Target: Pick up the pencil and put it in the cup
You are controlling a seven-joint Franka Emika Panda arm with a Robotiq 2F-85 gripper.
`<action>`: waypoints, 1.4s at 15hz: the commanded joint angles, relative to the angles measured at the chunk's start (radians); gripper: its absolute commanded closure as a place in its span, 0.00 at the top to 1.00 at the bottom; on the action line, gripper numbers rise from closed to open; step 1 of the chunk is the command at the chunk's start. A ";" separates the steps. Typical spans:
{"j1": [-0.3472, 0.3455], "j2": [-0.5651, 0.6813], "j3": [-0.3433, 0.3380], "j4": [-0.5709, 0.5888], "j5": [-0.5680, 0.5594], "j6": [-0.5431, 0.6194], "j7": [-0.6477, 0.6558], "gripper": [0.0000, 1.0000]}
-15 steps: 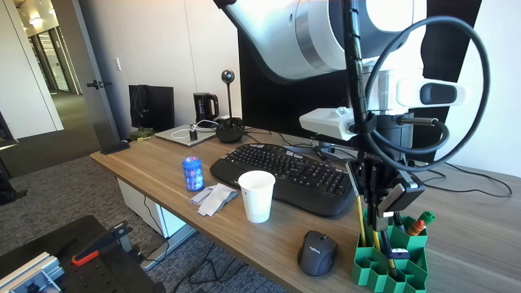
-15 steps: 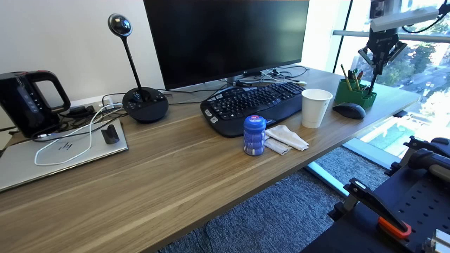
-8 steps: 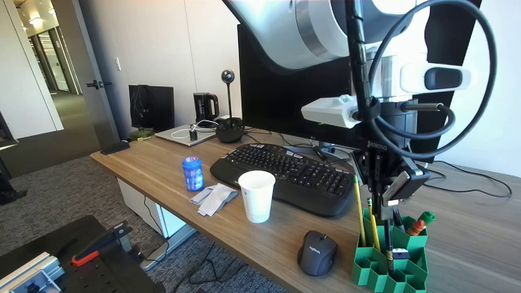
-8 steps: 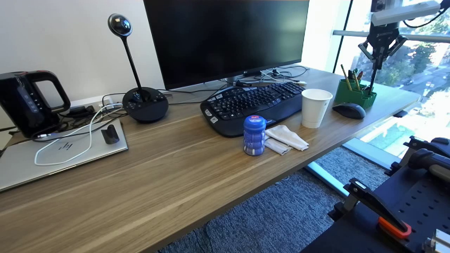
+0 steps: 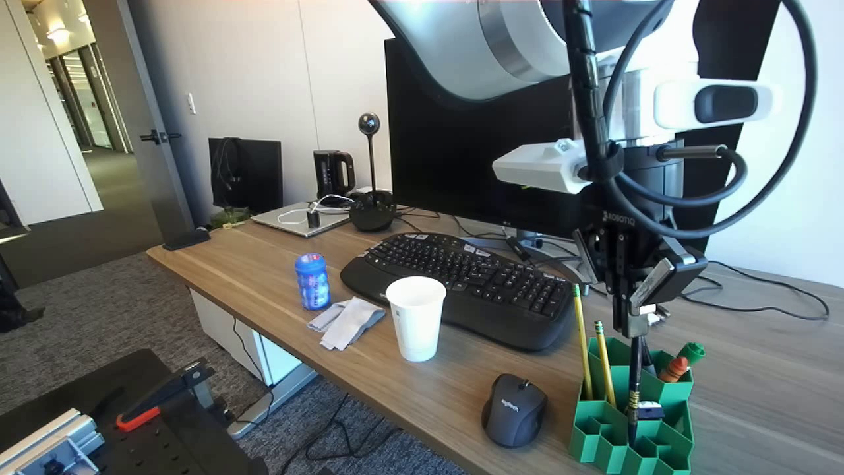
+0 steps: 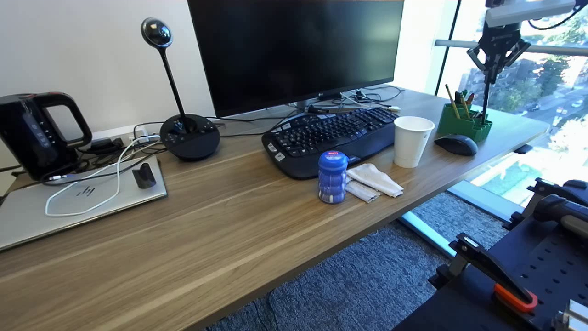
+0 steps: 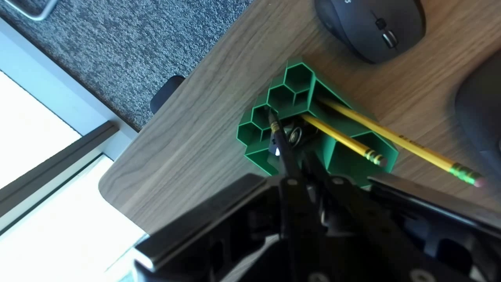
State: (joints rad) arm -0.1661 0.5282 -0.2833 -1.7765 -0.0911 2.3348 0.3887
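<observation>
In an exterior view, a paper cup [image 5: 418, 326] stands mid-frame, a canister [image 5: 312, 284] to its left, an ergonomic keyboard [image 5: 461, 284] behind it. At lower right, a Logitech mouse [image 5: 514, 410] lies left of a pencil holder [image 5: 589, 451]; two pencils [image 5: 582, 340] lean inside, a third pencil [image 5: 635, 371] at the front cells.

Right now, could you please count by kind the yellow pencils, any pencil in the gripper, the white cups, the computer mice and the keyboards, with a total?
Yellow pencils: 2
Black pencil in the gripper: 1
White cup: 1
Computer mouse: 1
Keyboard: 1
Total: 6
</observation>
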 commanded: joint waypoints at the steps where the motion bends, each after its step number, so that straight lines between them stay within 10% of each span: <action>1: 0.007 -0.027 -0.004 -0.030 0.002 0.038 0.015 0.02; 18: 0.019 -0.121 -0.004 -0.121 -0.005 0.114 0.012 0.02; 19: 0.020 -0.121 -0.004 -0.123 -0.006 0.113 0.012 0.04; 20: 0.021 -0.120 -0.005 -0.124 -0.006 0.110 0.014 0.32; 21: 0.021 -0.119 -0.006 -0.125 -0.008 0.107 0.012 0.30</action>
State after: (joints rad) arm -0.1534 0.4381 -0.2829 -1.8662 -0.0916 2.4219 0.3924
